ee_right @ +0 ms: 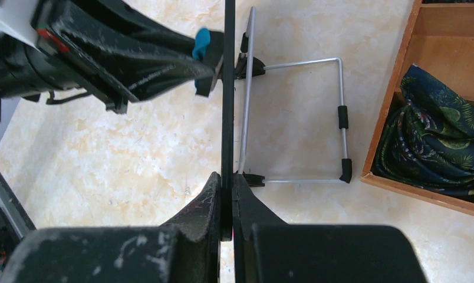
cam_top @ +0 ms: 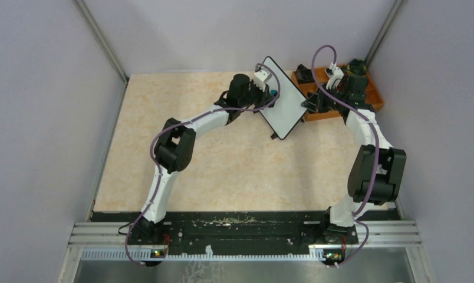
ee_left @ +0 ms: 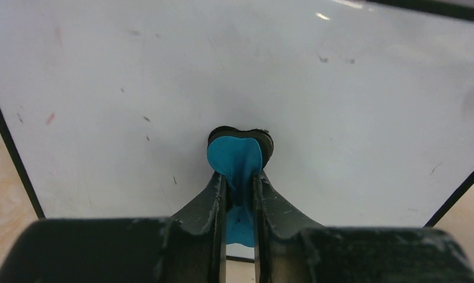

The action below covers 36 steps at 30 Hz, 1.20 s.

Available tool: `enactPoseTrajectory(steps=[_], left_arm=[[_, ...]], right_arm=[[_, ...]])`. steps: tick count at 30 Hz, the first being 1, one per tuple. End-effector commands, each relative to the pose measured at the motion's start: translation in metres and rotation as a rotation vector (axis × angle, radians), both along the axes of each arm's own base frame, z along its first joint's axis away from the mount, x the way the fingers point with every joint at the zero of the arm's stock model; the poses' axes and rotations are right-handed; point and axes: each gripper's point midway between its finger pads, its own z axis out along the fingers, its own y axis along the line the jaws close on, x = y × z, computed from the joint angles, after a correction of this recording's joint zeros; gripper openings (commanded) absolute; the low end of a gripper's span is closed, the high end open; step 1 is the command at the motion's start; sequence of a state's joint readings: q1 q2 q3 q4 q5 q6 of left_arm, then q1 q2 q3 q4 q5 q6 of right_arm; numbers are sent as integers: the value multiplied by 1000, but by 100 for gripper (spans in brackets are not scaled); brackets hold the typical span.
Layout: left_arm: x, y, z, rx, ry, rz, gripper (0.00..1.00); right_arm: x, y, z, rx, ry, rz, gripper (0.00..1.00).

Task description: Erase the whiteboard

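Observation:
The whiteboard [cam_top: 283,101] stands tilted on the table, its black-framed white face turned toward the left arm. In the left wrist view the whiteboard [ee_left: 341,106] fills the frame and is nearly clean, with only faint red and dark specks. My left gripper [ee_left: 239,177] is shut on a small blue eraser [ee_left: 236,156] whose dark pad presses against the board face. My right gripper [ee_right: 227,177] is shut on the board's thin black edge [ee_right: 228,88], seen edge-on. From above, the left gripper [cam_top: 269,94] is at the board's face and the right gripper [cam_top: 309,106] at its right edge.
An orange wooden tray [cam_top: 375,94] sits at the back right behind the right arm; one compartment holds a dark patterned cloth [ee_right: 441,141]. The board's wire stand [ee_right: 341,118] rests on the table between board and tray [ee_right: 394,100]. Grey walls enclose the table.

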<state>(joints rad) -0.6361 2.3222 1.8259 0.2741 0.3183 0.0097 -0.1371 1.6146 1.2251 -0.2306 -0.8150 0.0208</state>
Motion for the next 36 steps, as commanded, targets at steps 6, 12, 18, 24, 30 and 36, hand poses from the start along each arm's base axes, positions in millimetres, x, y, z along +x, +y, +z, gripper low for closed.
enactPoseTrajectory(steps=[6, 12, 18, 24, 30, 36], left_arm=[[49, 27, 28, 8, -87, 81, 2], [60, 40, 30, 14, -94, 107, 2], [64, 47, 23, 35, -92, 119, 2], [77, 57, 8, 80, -110, 160, 3], [92, 75, 5, 82, -110, 198, 3], [103, 86, 3, 88, -115, 230, 3]], right_arm=[[-30, 33, -25, 37, 128, 128, 0], [-33, 32, -22, 32, 131, 127, 0], [-35, 31, -20, 22, 128, 122, 0], [-35, 31, -18, 17, 124, 121, 0], [-35, 31, -20, 18, 128, 123, 0], [-34, 30, -22, 16, 132, 122, 0]])
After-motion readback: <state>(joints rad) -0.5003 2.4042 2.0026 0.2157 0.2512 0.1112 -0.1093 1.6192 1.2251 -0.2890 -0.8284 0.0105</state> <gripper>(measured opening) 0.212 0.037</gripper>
